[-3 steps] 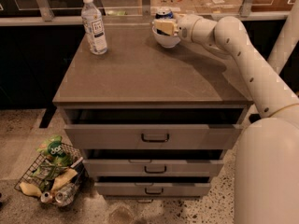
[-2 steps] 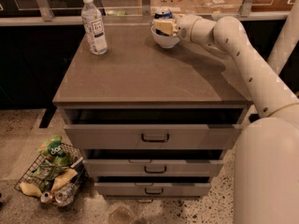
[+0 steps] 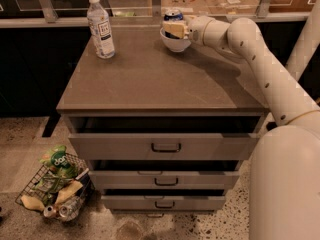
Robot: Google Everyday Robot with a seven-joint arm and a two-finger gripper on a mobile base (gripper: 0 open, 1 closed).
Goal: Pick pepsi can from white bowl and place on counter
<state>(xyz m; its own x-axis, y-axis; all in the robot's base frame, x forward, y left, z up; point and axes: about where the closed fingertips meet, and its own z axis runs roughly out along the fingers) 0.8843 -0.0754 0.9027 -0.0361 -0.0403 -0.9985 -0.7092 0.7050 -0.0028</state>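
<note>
The pepsi can (image 3: 173,15) stands upright in the white bowl (image 3: 176,44) at the back of the counter (image 3: 160,79), right of centre. Only its silver top, upper blue band and a bit of its dark lower body show. My gripper (image 3: 174,29) reaches in from the right at the end of the white arm (image 3: 260,59). It sits at the bowl's rim, right at the can and covering part of its lower body.
A clear water bottle (image 3: 100,26) with a white cap stands at the counter's back left. The cabinet's three drawers (image 3: 165,146) stand slightly open. A wire basket (image 3: 55,186) of snack bags and crushed cans sits on the floor at lower left. My white base (image 3: 285,184) fills the lower right.
</note>
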